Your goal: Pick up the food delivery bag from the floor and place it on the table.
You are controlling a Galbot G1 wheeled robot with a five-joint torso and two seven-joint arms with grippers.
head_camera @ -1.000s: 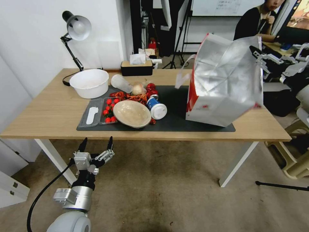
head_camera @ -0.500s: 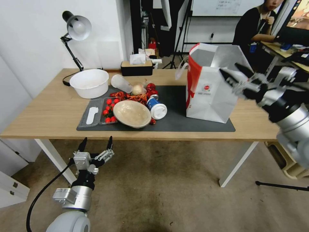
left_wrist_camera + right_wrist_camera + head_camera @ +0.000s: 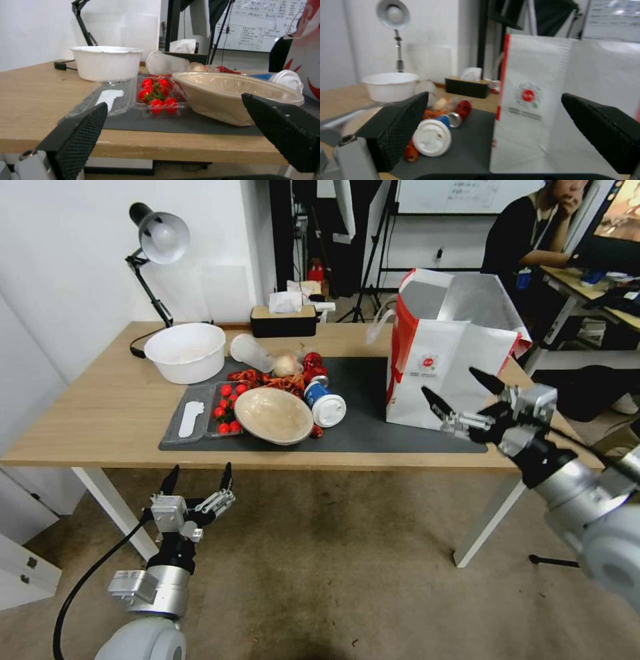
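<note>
Food delivery bag upright on dark grey mat at right end of table, mouth open, foil lining exposed. Right gripper just in front of bag, fingers spread, grasping nothing. Left gripper low before table's near edge, fingers spread, empty. Beige bowl, cherry tomatoes, white bowl left of bag.

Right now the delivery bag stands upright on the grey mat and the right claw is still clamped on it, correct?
Not quite. The food delivery bag does stand upright on the grey mat, but the right claw is open and clear of it, hanging in front of the bag, as the head view shows.
</note>
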